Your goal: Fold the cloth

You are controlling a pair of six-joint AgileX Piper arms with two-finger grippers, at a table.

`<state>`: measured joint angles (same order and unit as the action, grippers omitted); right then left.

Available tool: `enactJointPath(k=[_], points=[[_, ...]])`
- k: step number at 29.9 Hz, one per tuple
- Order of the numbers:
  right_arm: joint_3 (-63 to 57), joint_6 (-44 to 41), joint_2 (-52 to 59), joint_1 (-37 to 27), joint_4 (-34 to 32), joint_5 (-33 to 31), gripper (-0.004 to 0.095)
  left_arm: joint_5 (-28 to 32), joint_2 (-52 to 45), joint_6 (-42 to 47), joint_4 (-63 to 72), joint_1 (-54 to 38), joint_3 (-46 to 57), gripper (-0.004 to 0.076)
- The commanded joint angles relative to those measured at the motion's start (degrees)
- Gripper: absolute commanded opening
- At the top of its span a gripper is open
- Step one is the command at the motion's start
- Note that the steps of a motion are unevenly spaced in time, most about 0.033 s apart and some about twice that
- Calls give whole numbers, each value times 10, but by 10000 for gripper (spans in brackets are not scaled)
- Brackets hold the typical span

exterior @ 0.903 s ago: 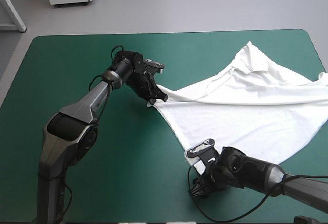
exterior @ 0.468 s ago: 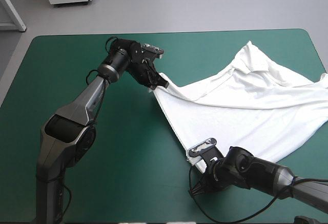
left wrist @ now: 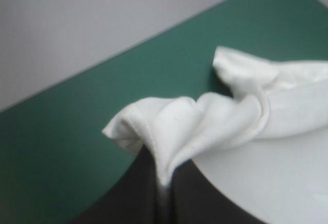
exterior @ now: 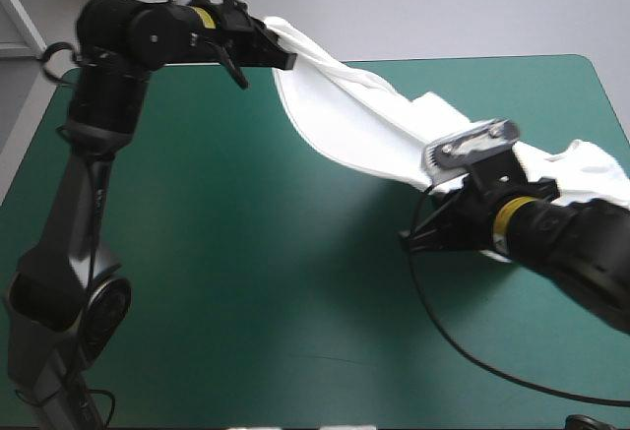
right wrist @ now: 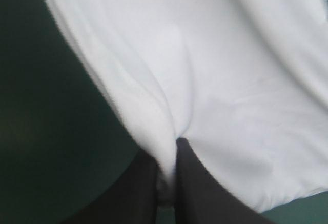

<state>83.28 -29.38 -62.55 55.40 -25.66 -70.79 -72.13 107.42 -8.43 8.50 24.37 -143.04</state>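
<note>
The left tool [left wrist: 163,180] is pinched nearly closed on a bunched edge of the white T-shirt [exterior: 340,120], held high over the far edge of the teal-green surface [exterior: 246,253], left of its middle. The right tool [right wrist: 168,180] clamps another fold above the right side. The fabric hangs stretched between them, with the rest heaped by the right edge.

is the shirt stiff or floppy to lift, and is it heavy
Likely floppy: the shirt sags in a curve between the left claw and right claw. Probably light: a pinched fold at each claw carries it. Its far end seems to rest on the table, so it may drag.
</note>
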Motion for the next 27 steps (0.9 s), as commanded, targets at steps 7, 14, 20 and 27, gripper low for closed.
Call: enactJointPath(k=[7,14,20,27], points=[[307,82,13,1,-132,10,-18,17,-139,7,-112,0,-89,-9],[447,138,5,1,-163,73,-18,64,-200,-6,-170,0,-89,-9],[466,169,3,1,-110,200,-18,123,-253,-23,-185,0,-89,-9],[466,190,-9,1,-99,322,-18,151,-299,-43,-225,0,-92,-9]])
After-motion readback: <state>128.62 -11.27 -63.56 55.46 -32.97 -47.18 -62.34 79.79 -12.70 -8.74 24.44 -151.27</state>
